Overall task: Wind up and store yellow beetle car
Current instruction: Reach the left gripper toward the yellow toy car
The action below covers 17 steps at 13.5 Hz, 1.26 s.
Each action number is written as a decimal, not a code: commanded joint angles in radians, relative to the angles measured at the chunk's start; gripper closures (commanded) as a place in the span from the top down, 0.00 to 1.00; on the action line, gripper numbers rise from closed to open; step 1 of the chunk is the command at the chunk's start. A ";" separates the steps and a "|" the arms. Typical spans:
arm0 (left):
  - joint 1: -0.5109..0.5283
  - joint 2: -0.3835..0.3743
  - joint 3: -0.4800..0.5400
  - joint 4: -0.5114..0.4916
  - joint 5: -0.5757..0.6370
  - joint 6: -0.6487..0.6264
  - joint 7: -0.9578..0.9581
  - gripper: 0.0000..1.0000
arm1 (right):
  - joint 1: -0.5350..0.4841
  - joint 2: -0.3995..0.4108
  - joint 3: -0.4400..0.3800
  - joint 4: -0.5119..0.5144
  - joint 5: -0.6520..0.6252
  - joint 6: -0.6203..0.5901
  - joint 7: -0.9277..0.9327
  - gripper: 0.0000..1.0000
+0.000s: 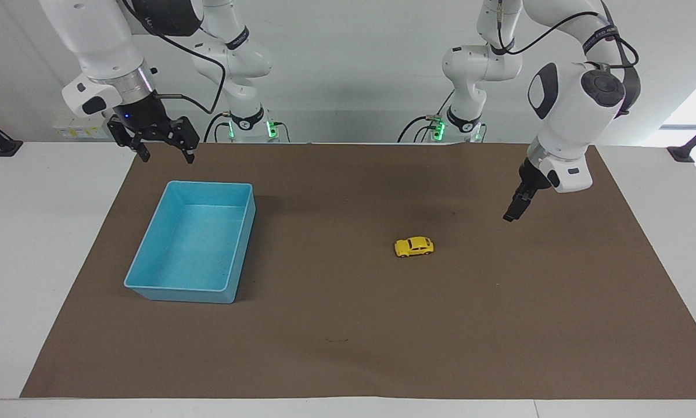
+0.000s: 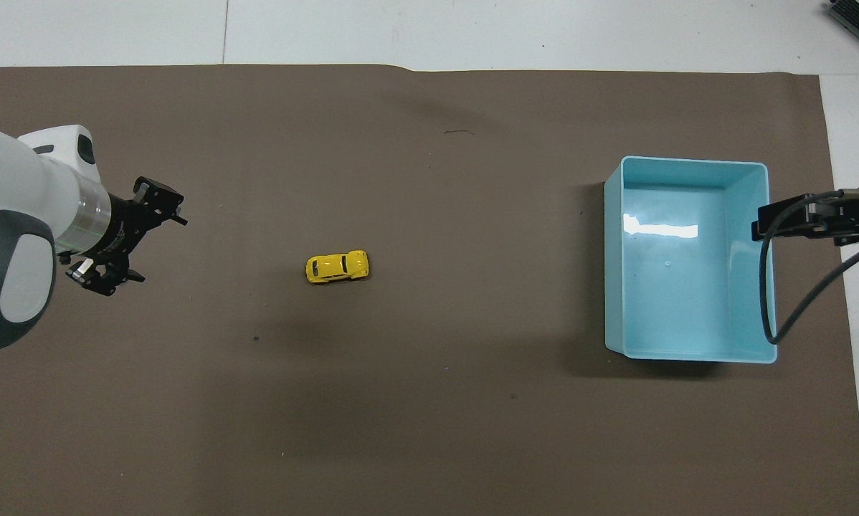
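Note:
The yellow beetle car [image 1: 413, 246] stands on its wheels on the brown mat, near the middle of the table; it also shows in the overhead view [image 2: 337, 266]. My left gripper [image 1: 509, 215] hangs open and empty in the air over the mat, apart from the car, toward the left arm's end; from above [image 2: 141, 242] its fingers show spread. My right gripper [image 1: 167, 155] is open and empty, raised over the robots' end of the blue tray [image 1: 210, 184]. In the overhead view only its tip [image 2: 761, 229] shows over the tray's wall [image 2: 613, 251].
A brown mat [image 1: 348, 325] covers most of the white table. The blue tray holds nothing and sits toward the right arm's end. A black cable [image 2: 766, 301] hangs from the right arm over the tray's wall.

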 commanded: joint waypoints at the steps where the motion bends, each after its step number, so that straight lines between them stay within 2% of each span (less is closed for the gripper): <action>1: -0.066 0.064 0.015 -0.014 -0.009 0.098 -0.296 1.00 | -0.007 0.005 -0.003 0.010 0.009 -0.009 -0.027 1.00; 6: -0.160 0.150 0.015 -0.009 -0.009 0.236 -0.726 1.00 | -0.008 0.005 -0.001 0.010 0.009 -0.009 -0.027 1.00; 9: -0.169 0.163 0.013 -0.012 -0.011 0.285 -0.976 1.00 | -0.007 0.005 -0.001 0.010 0.009 -0.009 -0.027 1.00; 11: -0.206 0.199 0.013 -0.015 -0.011 0.290 -1.032 1.00 | -0.007 0.005 -0.003 0.010 0.009 -0.009 -0.027 1.00; 14: -0.230 0.202 0.012 -0.035 -0.012 0.353 -1.149 1.00 | -0.007 0.005 -0.001 0.010 0.009 -0.009 -0.027 1.00; 17: -0.308 0.216 0.012 -0.066 -0.012 0.385 -1.155 1.00 | -0.008 0.005 -0.003 0.010 0.009 -0.009 -0.027 1.00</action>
